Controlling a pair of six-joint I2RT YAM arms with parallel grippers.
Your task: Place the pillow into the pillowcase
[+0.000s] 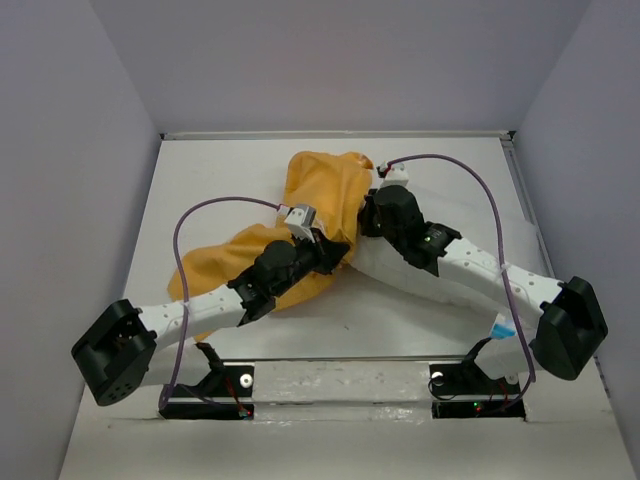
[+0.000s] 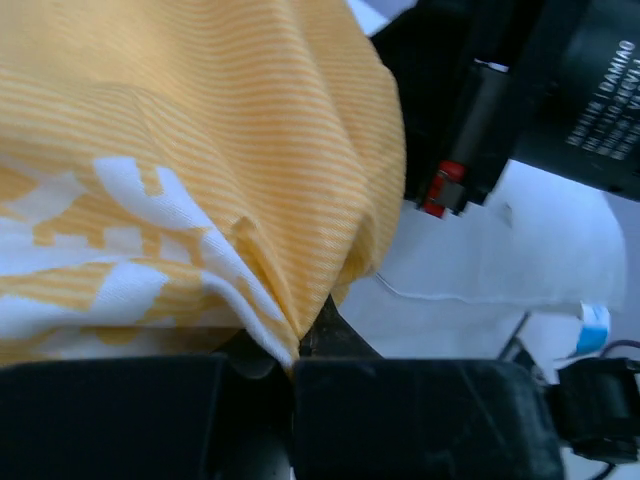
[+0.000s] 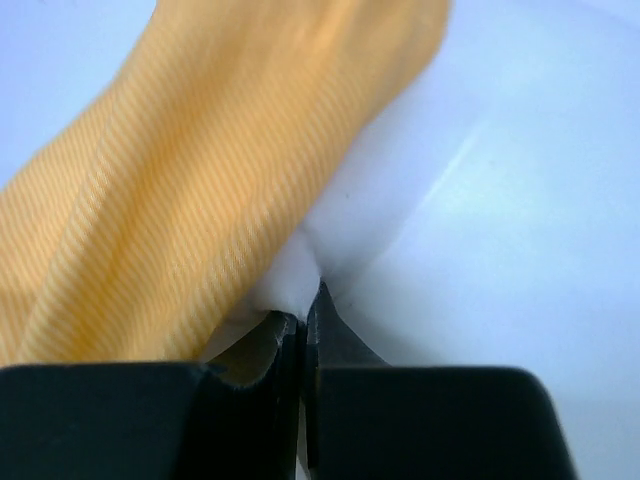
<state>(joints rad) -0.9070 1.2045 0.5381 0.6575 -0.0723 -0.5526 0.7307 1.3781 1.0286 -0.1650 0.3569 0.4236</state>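
Observation:
The orange-yellow pillowcase (image 1: 300, 215) lies crumpled across the table's middle, its far part bunched up. The white pillow (image 1: 420, 280) lies to its right, mostly under my right arm, with its blue-and-white tag (image 1: 500, 325) at the near right edge. My left gripper (image 1: 328, 250) is shut on a fold of the pillowcase (image 2: 200, 150) that shows white print. My right gripper (image 1: 368, 215) is shut on the pillow (image 3: 480, 200) where it meets the pillowcase (image 3: 200, 200). The pillow also shows in the left wrist view (image 2: 500, 270).
Grey walls enclose the white table (image 1: 220, 170) on the left, back and right. Purple cables loop above both arms. The arm bases (image 1: 340, 385) sit at the near edge.

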